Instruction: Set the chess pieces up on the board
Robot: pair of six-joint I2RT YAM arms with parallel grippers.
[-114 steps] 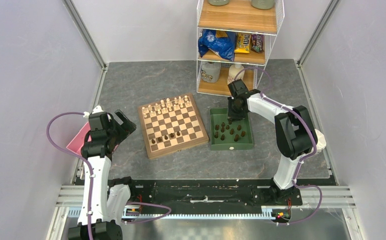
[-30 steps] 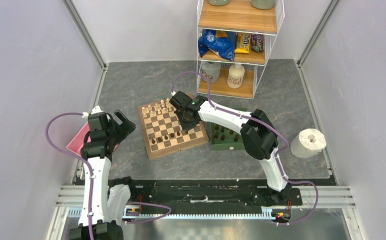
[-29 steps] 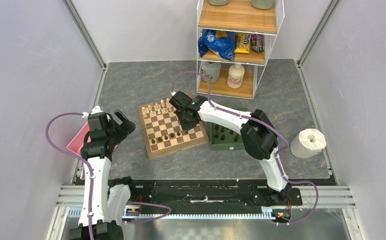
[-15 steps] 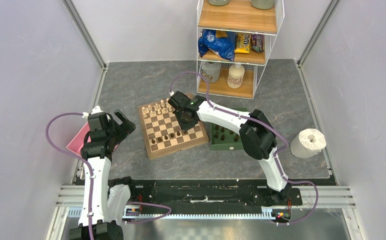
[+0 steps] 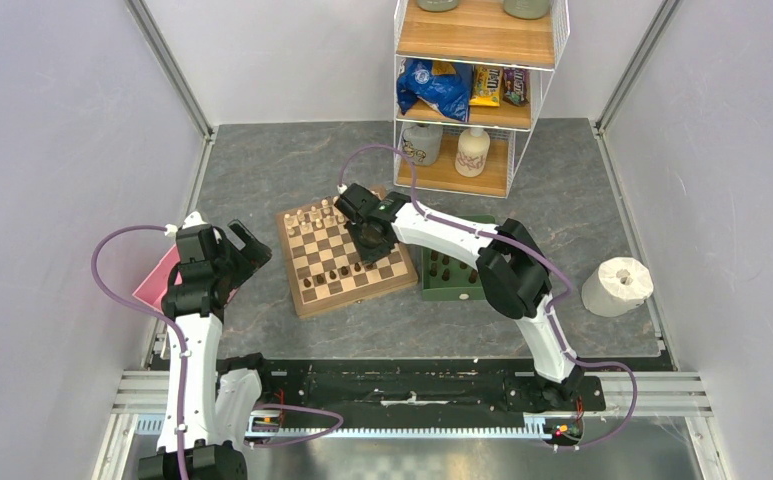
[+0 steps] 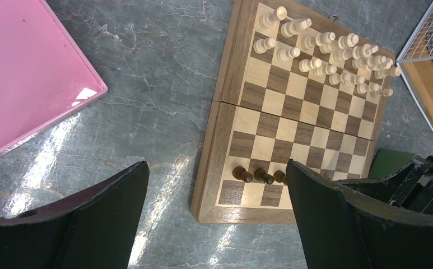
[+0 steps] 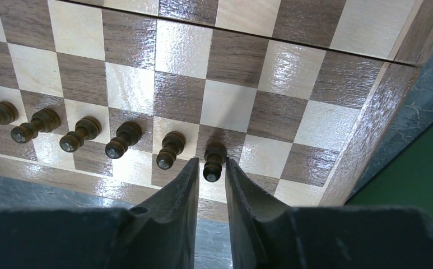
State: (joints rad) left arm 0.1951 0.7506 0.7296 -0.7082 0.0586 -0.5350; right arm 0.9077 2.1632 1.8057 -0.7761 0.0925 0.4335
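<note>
Board: the board (image 5: 348, 299) lies on the grey table (image 5: 262, 160), ahead of the two arms; no lettering shows on it
Dark pawns: six dark pawns (image 7: 121, 140) stand in one row on the second rank from the board's near edge, one to a square
Right gripper: the right gripper (image 7: 211, 168) is low over the right end of that row; its fingers (image 7: 183, 190) stand a narrow gap apart, one on each side of the head of the end pawn (image 7: 214, 159); whether they pinch it cannot be told
Left gripper: the left gripper (image 6: 217, 168) hangs spread wide and holds nothing, over the table just left of the board
Tray: a green tray (image 5: 452, 292) lies just right of the board; more dark pieces (image 5: 446, 268) stand in it, partly hidden by the right arm
Pale pieces: the pale pieces (image 6: 326, 56) fill the two far ranks
Shelf: a wire shelf (image 5: 477, 40) behind the board holds a blue bag (image 5: 432, 85) and a yellow packet (image 5: 486, 85); their print is too small to read
Edges: a pink tray (image 6: 23, 73) lies at the left; a paper roll (image 5: 617, 285) stands at the right
</note>
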